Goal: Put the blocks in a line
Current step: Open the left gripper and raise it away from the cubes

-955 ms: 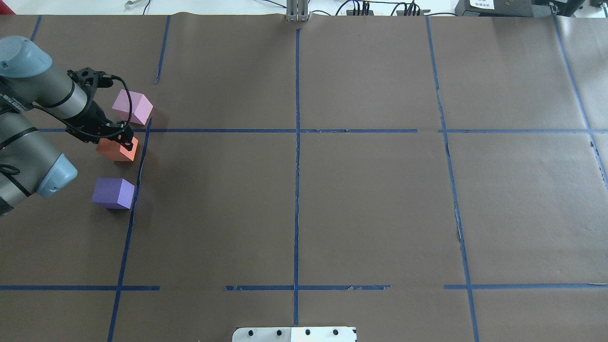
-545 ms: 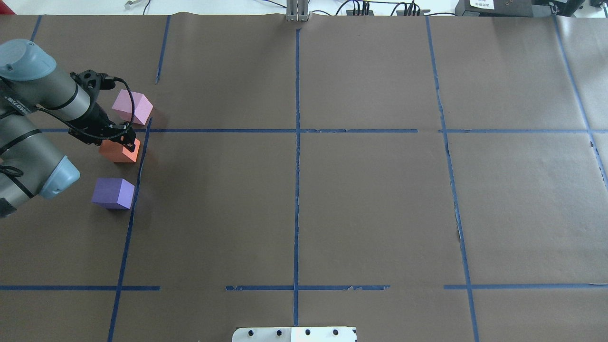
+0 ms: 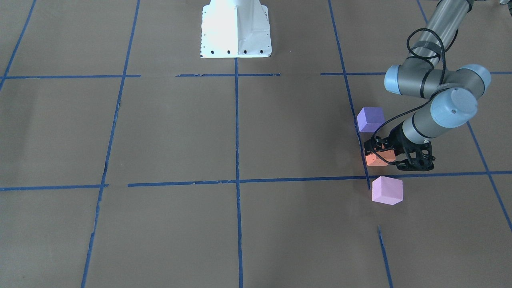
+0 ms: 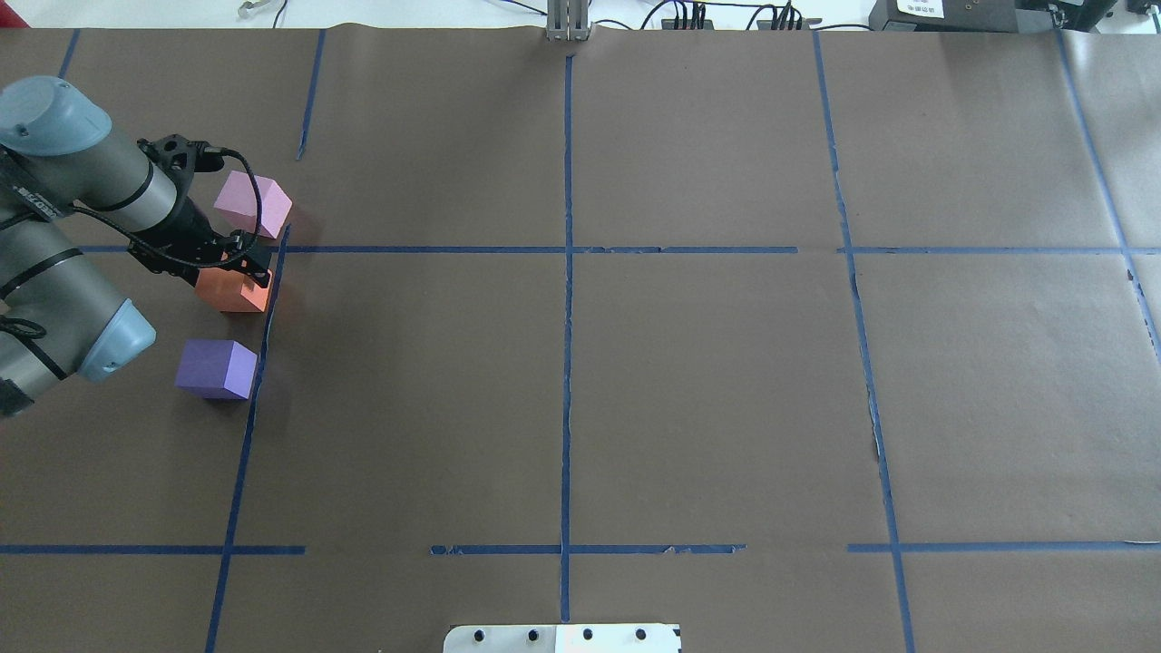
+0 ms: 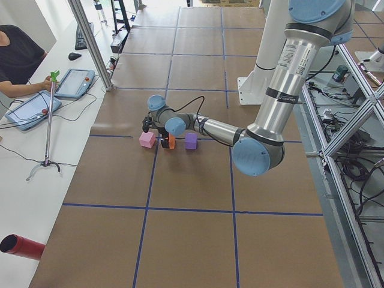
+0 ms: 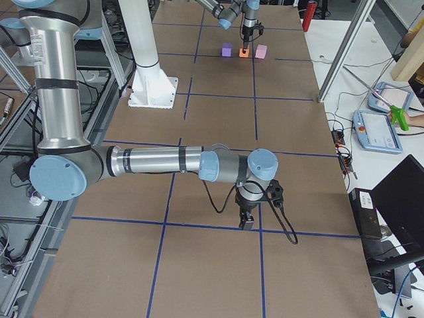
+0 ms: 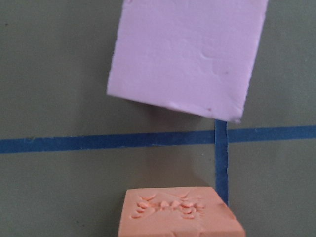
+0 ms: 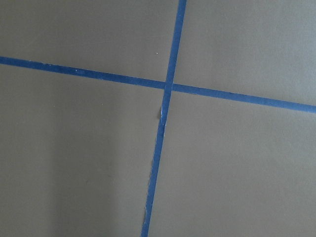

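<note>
Three blocks stand in a rough row along a blue tape line at the table's left. The pink block (image 4: 254, 206) (image 3: 387, 190) is farthest from the robot. The orange block (image 4: 238, 292) (image 3: 374, 160) is in the middle and the purple block (image 4: 216, 368) (image 3: 371, 119) is nearest. My left gripper (image 4: 241, 266) (image 3: 386, 157) is down over the orange block and open. The left wrist view shows the orange block's top (image 7: 180, 215) and the pink block (image 7: 187, 54) beyond it. My right gripper (image 6: 246, 222) hangs low over bare paper at the table's other end; I cannot tell whether it is open or shut.
Brown paper with a blue tape grid (image 4: 567, 249) covers the table. The white robot base (image 3: 236, 28) stands at the near middle edge. Cables and a metal post (image 4: 568, 23) line the far edge. An operator's tablets (image 5: 72, 84) lie beyond that edge.
The left gripper and the orange block under it have shifted slightly right, toward the tape line. The pink and purple blocks have not moved.
</note>
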`<state>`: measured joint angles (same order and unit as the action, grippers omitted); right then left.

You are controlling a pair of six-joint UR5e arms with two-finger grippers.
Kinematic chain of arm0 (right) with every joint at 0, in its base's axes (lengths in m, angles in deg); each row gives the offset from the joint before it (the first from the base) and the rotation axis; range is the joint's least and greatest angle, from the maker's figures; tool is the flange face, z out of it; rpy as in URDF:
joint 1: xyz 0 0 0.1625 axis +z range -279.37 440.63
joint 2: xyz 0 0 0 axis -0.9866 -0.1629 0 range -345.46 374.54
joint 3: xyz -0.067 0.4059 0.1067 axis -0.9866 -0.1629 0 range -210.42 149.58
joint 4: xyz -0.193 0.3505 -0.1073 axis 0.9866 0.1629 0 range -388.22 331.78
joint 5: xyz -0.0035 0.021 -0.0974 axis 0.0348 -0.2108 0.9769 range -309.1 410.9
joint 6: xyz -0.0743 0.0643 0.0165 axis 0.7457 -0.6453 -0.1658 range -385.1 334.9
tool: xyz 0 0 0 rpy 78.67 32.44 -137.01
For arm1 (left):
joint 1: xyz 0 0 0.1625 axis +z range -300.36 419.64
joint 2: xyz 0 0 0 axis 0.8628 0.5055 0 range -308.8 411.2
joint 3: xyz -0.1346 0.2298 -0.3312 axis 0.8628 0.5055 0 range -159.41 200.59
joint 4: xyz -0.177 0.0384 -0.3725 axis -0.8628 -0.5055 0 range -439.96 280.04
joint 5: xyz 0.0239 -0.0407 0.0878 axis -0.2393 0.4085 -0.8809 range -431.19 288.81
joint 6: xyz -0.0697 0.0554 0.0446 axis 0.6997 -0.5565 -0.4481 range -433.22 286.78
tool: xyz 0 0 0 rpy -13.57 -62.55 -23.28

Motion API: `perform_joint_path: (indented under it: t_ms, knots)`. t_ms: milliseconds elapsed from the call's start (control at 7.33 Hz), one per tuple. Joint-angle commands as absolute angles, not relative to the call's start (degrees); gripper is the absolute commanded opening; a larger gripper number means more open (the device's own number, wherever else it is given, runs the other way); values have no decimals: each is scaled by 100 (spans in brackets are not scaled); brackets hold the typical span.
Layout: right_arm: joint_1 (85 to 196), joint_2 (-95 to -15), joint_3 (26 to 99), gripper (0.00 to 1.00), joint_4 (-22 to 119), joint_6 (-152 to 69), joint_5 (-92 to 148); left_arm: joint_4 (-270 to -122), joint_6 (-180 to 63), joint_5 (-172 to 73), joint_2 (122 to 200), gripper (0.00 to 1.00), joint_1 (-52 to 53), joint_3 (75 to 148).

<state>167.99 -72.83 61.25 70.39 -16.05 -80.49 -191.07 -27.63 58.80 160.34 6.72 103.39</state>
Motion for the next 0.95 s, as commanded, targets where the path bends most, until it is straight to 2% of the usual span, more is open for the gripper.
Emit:
perform_joint_path:
  t_ms: [0,409,818]
  knots:
    - [16799,-7283,6125,100,7039,-1605,-8049,-19097,-2752,5880,16018,100,673,10451]
    - [16799,-7283,6133,100,7039,-1596,-8049,-18783,-2848,5932,15834,100,175,11206]
    - [16799,-7283,6125,100,7039,-1605,-8049,-16591,-4537,5933,15877,100,-729,12295]
